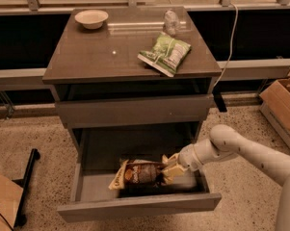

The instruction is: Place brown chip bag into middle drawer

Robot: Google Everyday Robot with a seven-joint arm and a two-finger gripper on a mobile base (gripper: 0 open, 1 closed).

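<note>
The brown chip bag (137, 174), dark brown with cream-yellow ends, lies inside the pulled-out middle drawer (139, 205), resting on its tray. My gripper (172, 167) is down in the drawer at the bag's right end, with the white arm reaching in from the right. The gripper's fingers are opening at the bag's yellow right end. The identical grey drawer front (135, 109) above is shut.
On the cabinet top (86, 57) lie a green chip bag (165, 54), a clear plastic bottle (171, 20) and a white bowl (91, 18). A cardboard box (282, 107) stands at the right and another (2, 201) at the lower left.
</note>
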